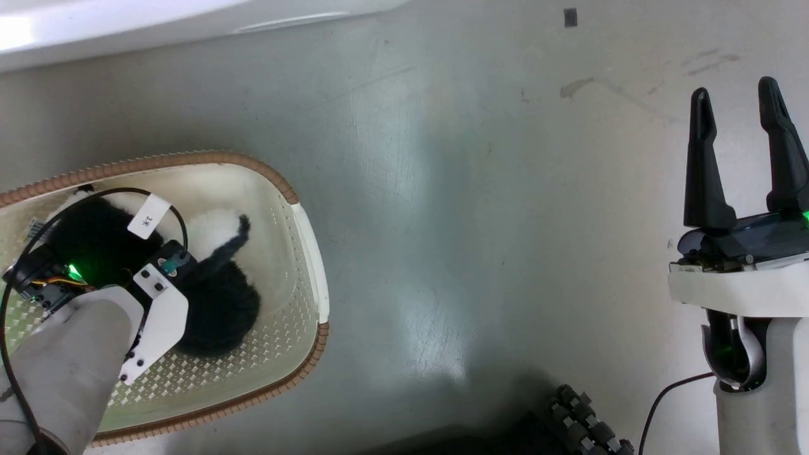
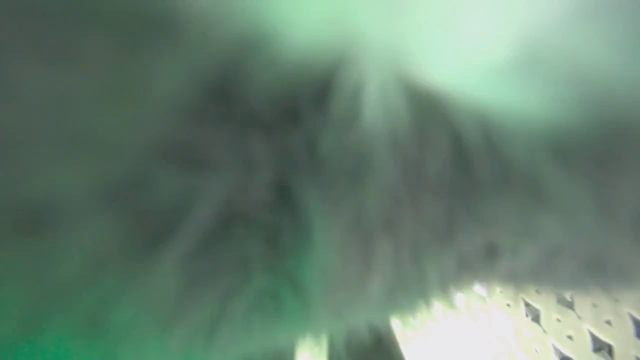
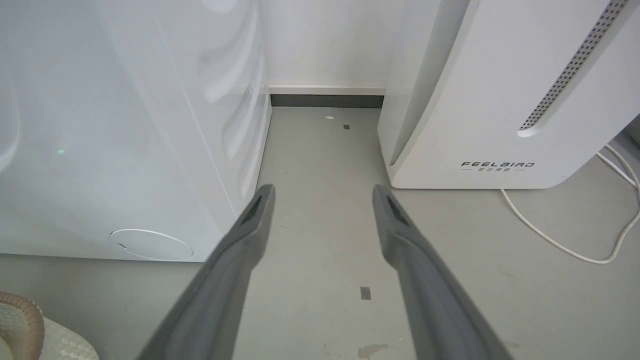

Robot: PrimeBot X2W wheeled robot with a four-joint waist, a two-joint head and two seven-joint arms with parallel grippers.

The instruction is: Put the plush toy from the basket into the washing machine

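We find the fluffy black-and-white plush toy in the cream perforated plastic basket with a brown woven rim, its fur right against our left gripper, whose opening we cannot tell. One dark limb points away from that gripper; the toy's long axis is unclear. Bare grey floor lies open towards our right gripper, spread wide and empty, the large white washing machine just to its left.

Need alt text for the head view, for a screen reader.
The robot's left arm reaches down into a cream basket on a grey floor, its wrist over a black-and-white plush toy inside. The right claw stands open and empty at the right edge.
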